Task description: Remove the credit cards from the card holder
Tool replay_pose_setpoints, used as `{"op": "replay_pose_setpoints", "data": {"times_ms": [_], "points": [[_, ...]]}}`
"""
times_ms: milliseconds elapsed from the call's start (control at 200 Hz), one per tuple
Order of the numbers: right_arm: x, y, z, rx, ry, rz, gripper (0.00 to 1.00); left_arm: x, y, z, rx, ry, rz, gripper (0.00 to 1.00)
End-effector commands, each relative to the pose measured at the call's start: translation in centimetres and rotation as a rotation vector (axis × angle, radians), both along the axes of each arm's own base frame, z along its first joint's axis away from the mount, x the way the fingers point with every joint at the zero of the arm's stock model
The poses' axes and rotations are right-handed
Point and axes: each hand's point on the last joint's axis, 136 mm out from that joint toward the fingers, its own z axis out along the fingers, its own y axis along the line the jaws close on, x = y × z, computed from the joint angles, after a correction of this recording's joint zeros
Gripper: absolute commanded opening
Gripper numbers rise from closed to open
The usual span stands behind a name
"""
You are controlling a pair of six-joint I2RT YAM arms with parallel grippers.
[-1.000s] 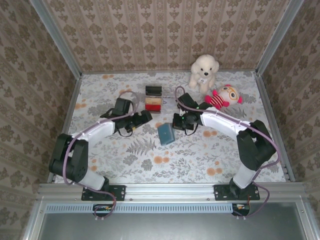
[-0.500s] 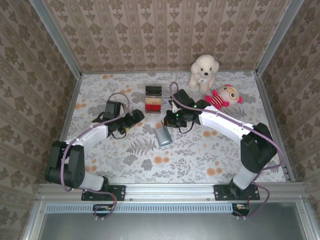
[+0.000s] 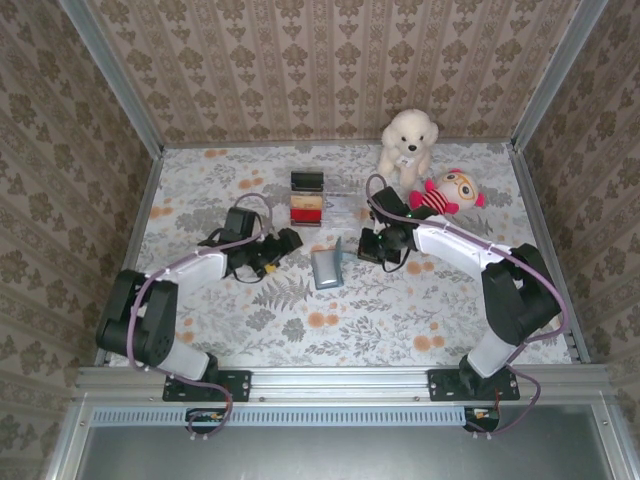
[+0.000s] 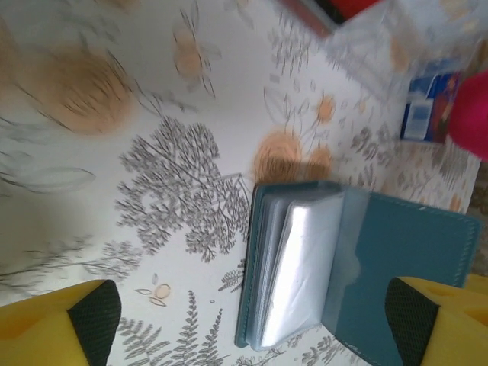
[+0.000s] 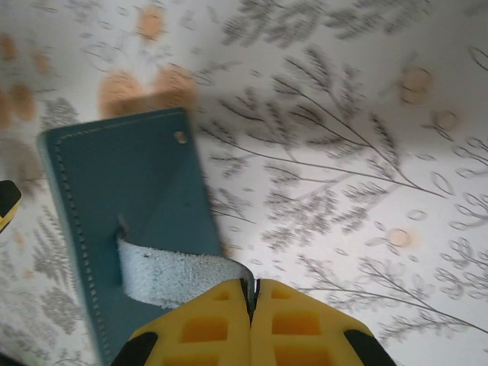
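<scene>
While the right hand (image 5: 250,293) is pressing its two yellow fingers together on the grey strap (image 5: 171,278) of the teal card holder (image 5: 126,206), the left hand (image 4: 254,319) is holding its fingers wide apart, close to the opposite side of the holder. In the left wrist view the holder is lying open on the flowered worktop (image 4: 114,191) with its clear sleeves (image 4: 301,267) showing. It is sitting ahead of the black pads (image 4: 95,320) and between them, but I cannot tell if the cover is touching the right one. From above, the holder is lying near the middle of the worktop, between both hands. Dark, cream and red items are lying beyond it in a clear rack, toward the back wall. The dark item (image 3: 306,181) is lying farthest back, and the red item (image 3: 308,213) is lying nearer to the holder.
</scene>
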Motion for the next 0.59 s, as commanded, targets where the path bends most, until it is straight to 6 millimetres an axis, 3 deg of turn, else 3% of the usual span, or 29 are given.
{"op": "replay_pose_setpoints", "data": {"times_ms": [0, 150, 325, 590], "points": [[-1.0, -1.7, -0.4, -0.041, 0.009, -0.013, 0.02, 0.2, -3.1, 1.2, -0.072, 0.003, -0.07, 0.89], [-1.0, -2.7, -1.2, -0.048, 0.018, -0.033, 0.03, -0.2, -6.4, 1.4, -0.085, 0.013, -0.147, 0.75], [-0.9, -2.9, -1.6, -0.054, 0.018, -0.032, 0.03, 0.7, -6.1, 1.4, -0.015, -0.006, -0.13, 0.73], [-0.5, -2.8, -2.4, -0.059, 0.027, -0.025, 0.03, 0.5, -7.5, 0.3, -0.06, 0.083, -0.171, 0.74]]}}
